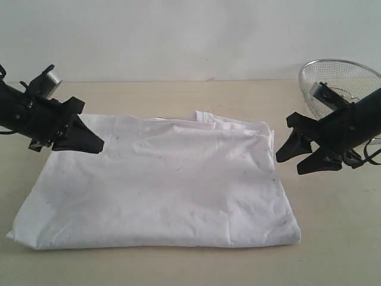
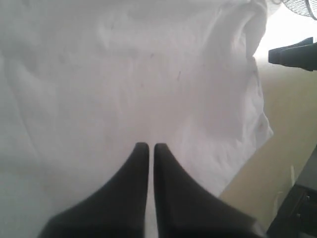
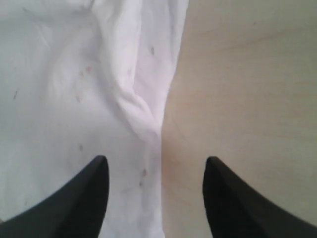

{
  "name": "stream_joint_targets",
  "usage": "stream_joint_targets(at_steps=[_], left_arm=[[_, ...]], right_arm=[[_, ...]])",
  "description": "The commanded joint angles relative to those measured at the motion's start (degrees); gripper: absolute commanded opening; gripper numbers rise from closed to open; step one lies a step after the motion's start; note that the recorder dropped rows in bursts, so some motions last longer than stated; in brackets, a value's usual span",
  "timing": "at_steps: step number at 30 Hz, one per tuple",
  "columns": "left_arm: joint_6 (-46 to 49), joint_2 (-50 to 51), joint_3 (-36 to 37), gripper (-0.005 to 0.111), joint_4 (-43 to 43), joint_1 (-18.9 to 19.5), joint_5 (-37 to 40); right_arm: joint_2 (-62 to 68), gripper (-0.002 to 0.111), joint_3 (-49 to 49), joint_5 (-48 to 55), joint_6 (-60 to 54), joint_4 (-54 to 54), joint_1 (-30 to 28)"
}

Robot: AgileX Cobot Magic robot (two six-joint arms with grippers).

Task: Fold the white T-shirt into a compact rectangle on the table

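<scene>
The white T-shirt [image 1: 161,179] lies folded into a wide, wrinkled rectangle on the table [image 1: 333,238]. My left gripper [image 1: 98,144] hovers shut over the shirt's far left corner, its tips pressed together with nothing between them. In the left wrist view the left gripper [image 2: 148,147] points across the white T-shirt [image 2: 124,79]. My right gripper [image 1: 290,159] hangs open just off the shirt's far right corner. In the right wrist view the right gripper [image 3: 156,161] straddles the edge of the white T-shirt [image 3: 74,84] and the bare table [image 3: 247,74], holding nothing.
A round wire-mesh basket [image 1: 333,74] stands at the back right behind the right arm. A pale wall runs along the table's far edge. Bare tabletop surrounds the shirt on all sides.
</scene>
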Motion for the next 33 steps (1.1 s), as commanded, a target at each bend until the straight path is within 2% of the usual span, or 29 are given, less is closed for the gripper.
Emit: stream_joint_targets(at_steps=[1, 4, 14, 21, 28, 33], left_arm=[[-5.20, 1.31, -0.17, 0.005, 6.55, -0.17, -0.65], [-7.18, 1.31, -0.17, 0.005, 11.89, -0.17, -0.42], [-11.94, 1.31, -0.17, 0.005, 18.06, -0.17, -3.06], [-12.45, 1.31, -0.17, 0.005, 18.29, -0.17, -4.69], [-12.45, 1.31, -0.17, 0.005, 18.29, -0.17, -4.48], [-12.45, 1.31, -0.17, 0.005, 18.29, -0.17, -4.65]], right_arm=[[2.06, 0.051, -0.40, 1.81, -5.07, 6.48, -0.12], [4.91, 0.051, -1.80, 2.89, -5.50, 6.89, -0.12], [8.82, 0.051, -3.64, 3.76, -5.90, 7.98, -0.12], [9.40, 0.051, -3.64, 2.40, -5.90, 8.84, 0.62], [9.40, 0.051, -3.64, -1.31, -6.00, 8.73, 5.28], [9.40, 0.051, -3.64, -2.17, -5.62, 8.73, 6.20]])
